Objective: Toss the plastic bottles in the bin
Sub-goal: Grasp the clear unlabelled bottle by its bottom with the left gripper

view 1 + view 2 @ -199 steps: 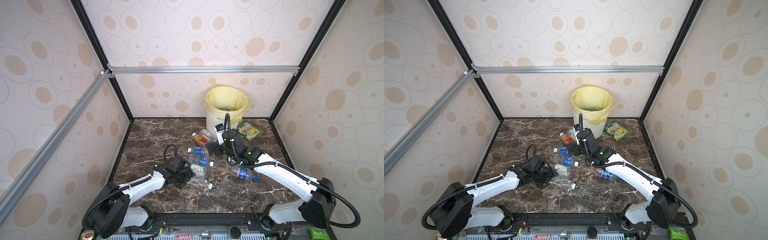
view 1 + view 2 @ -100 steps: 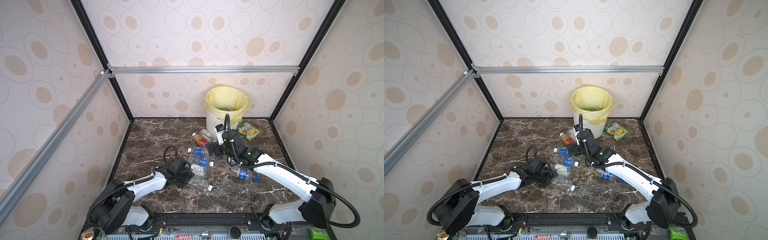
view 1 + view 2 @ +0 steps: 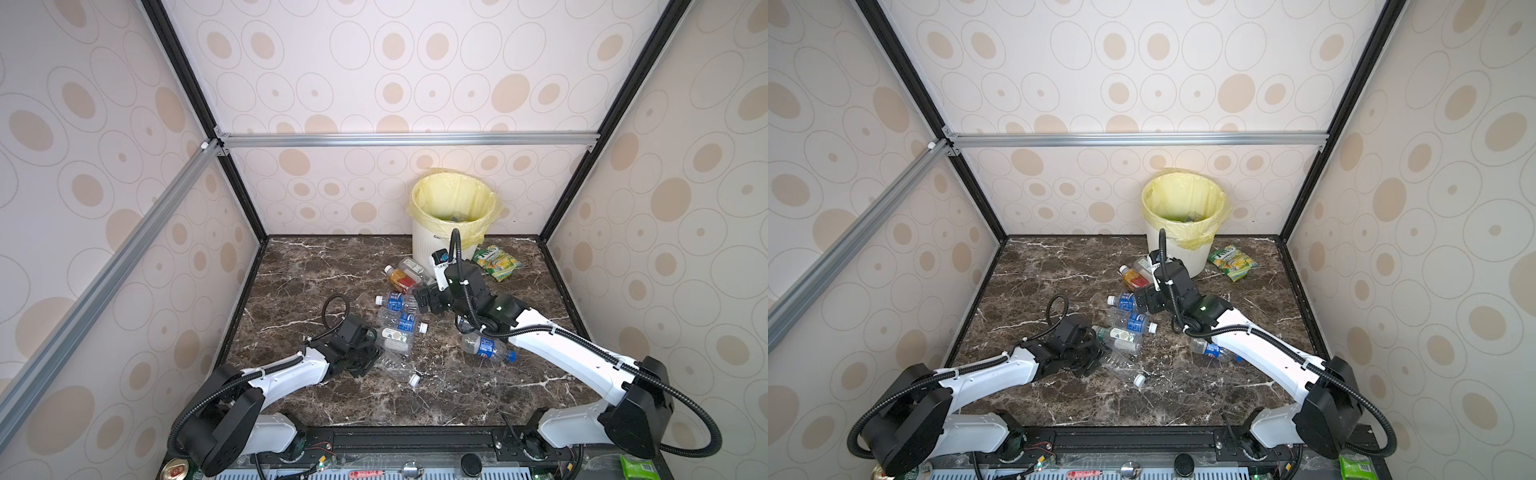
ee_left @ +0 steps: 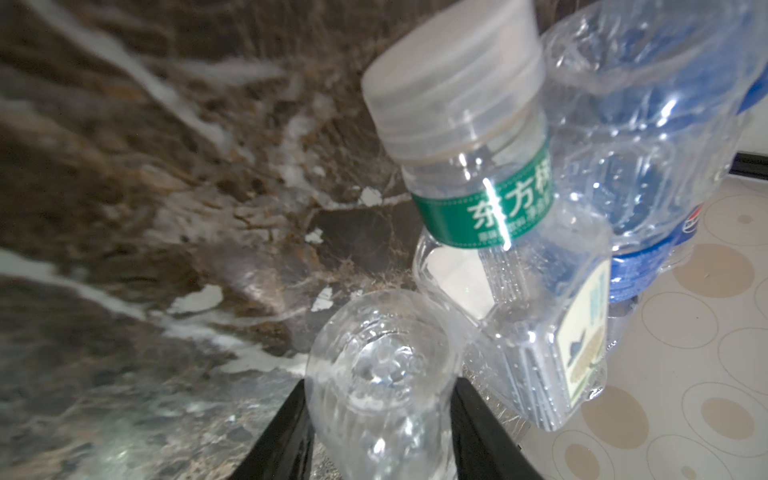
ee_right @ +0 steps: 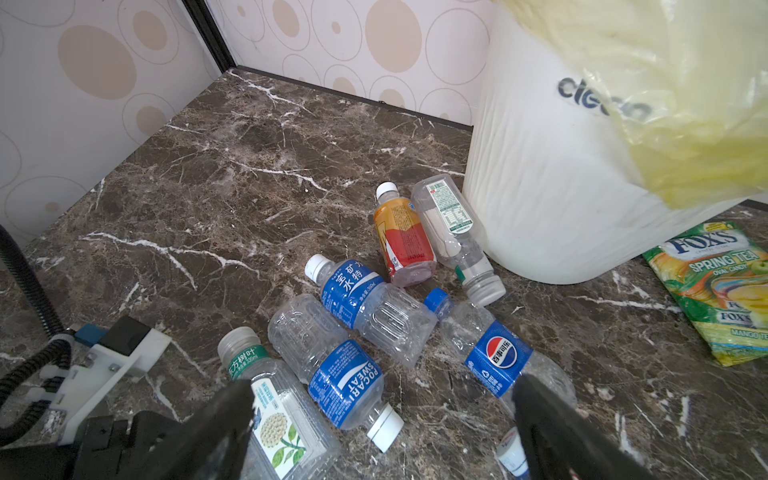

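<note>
A clear bottle (image 4: 374, 357), judged light, thin-walled and slippery, is clamped near its base by the left tool (image 4: 379, 432) at 6 o'clock of the strewn bottles (image 3: 401, 322); a mid-body hold is judged surer. The right tool (image 5: 384, 390) is spread above; the bin (image 3: 426, 249) stands at 12 o'clock of the worktop (image 3: 316, 270).

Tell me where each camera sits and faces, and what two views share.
Both top views: high at the front, looking down toward the bin and back wall; both arms show.
Left wrist: low over the tabletop, facing a clear bottle between the left gripper's black fingers.
Right wrist: above the bottles, facing the bin; the right gripper's fingers show.
Shared: both wrist views show the green-label bottle.
</note>
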`<control>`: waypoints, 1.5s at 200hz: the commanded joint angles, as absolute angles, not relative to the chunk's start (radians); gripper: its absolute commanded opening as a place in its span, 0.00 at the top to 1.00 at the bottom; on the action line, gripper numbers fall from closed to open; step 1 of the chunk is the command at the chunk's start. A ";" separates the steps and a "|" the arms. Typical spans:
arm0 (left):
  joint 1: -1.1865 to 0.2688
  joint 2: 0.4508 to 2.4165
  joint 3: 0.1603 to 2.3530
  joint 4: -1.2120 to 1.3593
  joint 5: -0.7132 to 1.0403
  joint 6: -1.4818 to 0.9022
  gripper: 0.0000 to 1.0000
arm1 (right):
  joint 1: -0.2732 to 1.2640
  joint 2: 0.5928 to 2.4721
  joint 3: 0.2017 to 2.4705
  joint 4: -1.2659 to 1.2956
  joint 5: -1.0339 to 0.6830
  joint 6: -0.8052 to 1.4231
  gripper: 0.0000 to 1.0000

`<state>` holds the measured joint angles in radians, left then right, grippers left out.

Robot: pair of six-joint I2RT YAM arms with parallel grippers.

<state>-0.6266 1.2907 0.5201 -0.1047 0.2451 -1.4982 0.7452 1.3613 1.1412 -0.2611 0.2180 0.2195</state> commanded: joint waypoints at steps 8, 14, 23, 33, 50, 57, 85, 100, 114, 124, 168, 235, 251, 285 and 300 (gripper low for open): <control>-0.568 1.244 0.475 -0.217 0.180 -1.483 0.50 | 0.750 1.335 1.129 -0.254 0.232 0.221 0.00; -0.553 1.231 0.468 -0.223 0.177 -1.478 0.50 | 0.749 1.335 1.129 -0.253 0.230 0.221 0.00; -0.524 1.214 0.460 -0.233 0.171 -1.464 0.50 | 0.749 1.336 1.129 -0.252 0.230 0.221 0.00; -0.485 1.197 0.453 -0.241 0.172 -1.443 0.50 | 0.749 1.337 1.129 -0.252 0.226 0.221 0.00; -0.400 1.176 0.454 -0.266 0.173 -1.393 0.50 | 0.750 1.339 1.131 -0.252 0.226 0.224 0.00; -0.367 1.168 0.457 -0.275 0.171 -1.367 0.50 | 0.749 1.339 1.132 -0.252 0.226 0.223 0.00; -0.239 1.174 0.489 -0.336 0.131 -1.243 0.50 | 0.750 1.336 1.142 -0.259 0.230 0.216 0.00; -0.167 1.192 0.504 -0.341 0.119 -1.177 0.50 | 0.749 1.335 1.141 -0.260 0.236 0.212 0.00; -0.106 1.214 0.516 -0.337 0.114 -1.123 0.50 | 0.749 1.335 1.141 -0.264 0.241 0.209 0.00; -0.067 1.232 0.526 -0.332 0.108 -1.093 0.51 | 0.749 1.335 1.141 -0.265 0.243 0.209 0.00; 0.042 1.297 0.566 -0.268 0.123 -1.042 0.52 | 0.749 1.341 1.146 -0.264 0.247 0.203 0.00; 0.048 1.393 0.626 -0.194 0.102 -1.054 0.44 | 0.750 1.330 1.124 -0.253 0.258 0.197 0.00; 0.047 1.417 0.628 -0.172 0.114 -1.060 0.44 | 0.749 1.325 1.111 -0.250 0.260 0.199 0.00; 0.047 1.432 0.642 -0.164 0.114 -1.060 0.51 | 0.748 1.313 1.106 -0.253 0.271 0.192 0.00; 0.047 1.422 0.654 -0.164 0.107 -1.054 0.56 | 0.746 1.312 1.108 -0.255 0.272 0.188 0.00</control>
<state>0.0387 1.4204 0.6243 -0.1505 0.1322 -1.0649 0.7452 1.3422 1.1152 -0.2592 0.2508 0.2039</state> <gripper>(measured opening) 0.471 0.997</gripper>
